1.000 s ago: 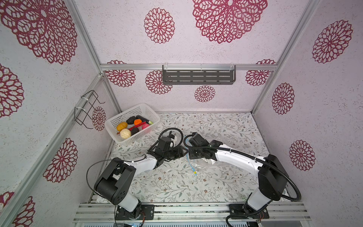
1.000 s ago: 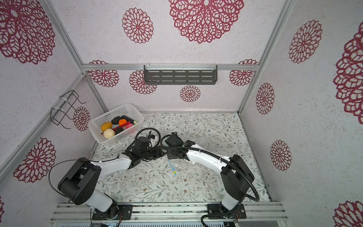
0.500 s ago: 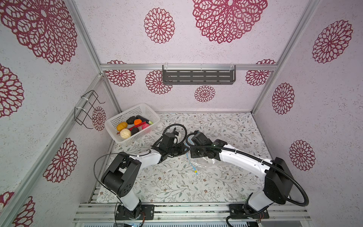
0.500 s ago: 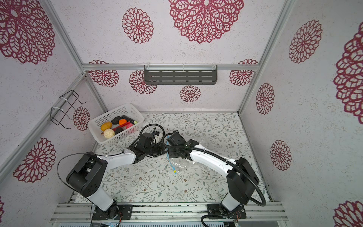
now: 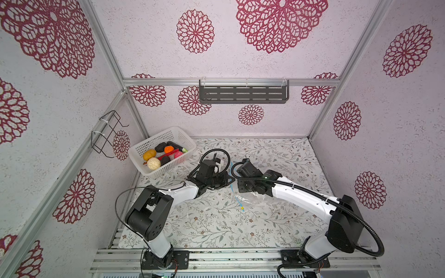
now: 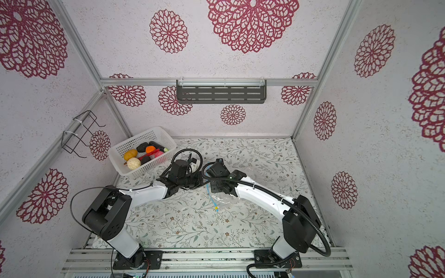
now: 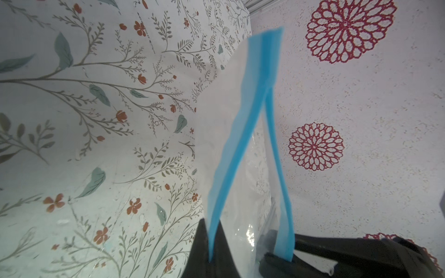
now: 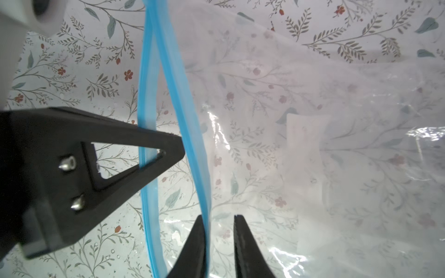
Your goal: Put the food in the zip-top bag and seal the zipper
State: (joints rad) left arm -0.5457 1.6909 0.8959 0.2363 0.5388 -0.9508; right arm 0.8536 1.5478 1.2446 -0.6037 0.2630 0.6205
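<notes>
Bag [image 5: 255, 199] lies mid-table, clear and crinkled. Its body spreads toward the right side under the right forearm and its mouth faces left. Zipper [image 5: 238, 201] is the long axis and runs near-to-far. The yellow slider [image 5: 242, 207] sits at the near end on the table, and the middle is lifted up between the two grippers, with the far end reaching beyond them toward the back. In the wrist views the mouth is parted, the two blue lips [image 7: 243, 134] splitting away from a shared end. Left gripper [image 5: 228, 180] is clamped on one lip. The strip disappears into its black fingers in the left wrist view. Right gripper [image 8: 218, 217] stands narrowly parted, with the other lip [image 8: 190, 134] lying against the inner face of one finger [image 8: 197, 240]. The second finger is clear of it, so nothing is pinched. The gripper tips sit almost nose to nose. Food [image 5: 163, 154] sits heaped in the white basket [image 5: 168, 168] at the far-left corner of the table [image 5: 216, 228], well apart from the bag and close against the left wall. Open floral surface lies between the slider and the near rail, and more beyond the bag toward the back and right walls. Both arms come in from the near rail with elbows bent and forearms low, converging on the centre, the left from the left side and the right from the right.
</notes>
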